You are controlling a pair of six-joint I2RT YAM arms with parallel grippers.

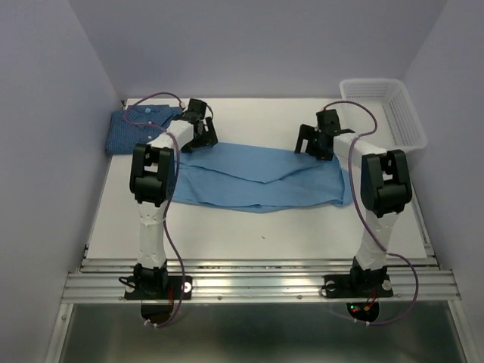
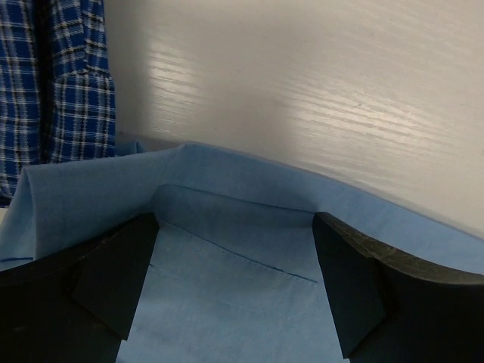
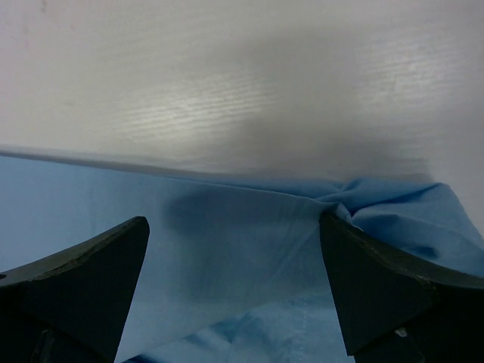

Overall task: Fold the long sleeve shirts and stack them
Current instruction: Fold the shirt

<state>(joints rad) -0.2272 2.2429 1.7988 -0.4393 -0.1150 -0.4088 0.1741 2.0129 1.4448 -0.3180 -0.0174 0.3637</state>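
The light sky-blue shirt (image 1: 261,178) lies spread across the table's middle, folded lengthwise. The darker checked shirt (image 1: 136,127) lies folded at the back left; it also shows in the left wrist view (image 2: 64,91). My left gripper (image 1: 203,134) is open over the sky-blue shirt's far left edge (image 2: 227,227), its fingers (image 2: 113,280) wide apart above the cloth. My right gripper (image 1: 311,144) is open over the shirt's far right edge (image 3: 249,242), with the right finger (image 3: 378,287) touching a bunched fold.
A white mesh basket (image 1: 386,110) stands at the back right. Bare white table (image 1: 257,113) lies beyond the shirt, with walls close on both sides and the table's front rail (image 1: 257,265) near the arm bases.
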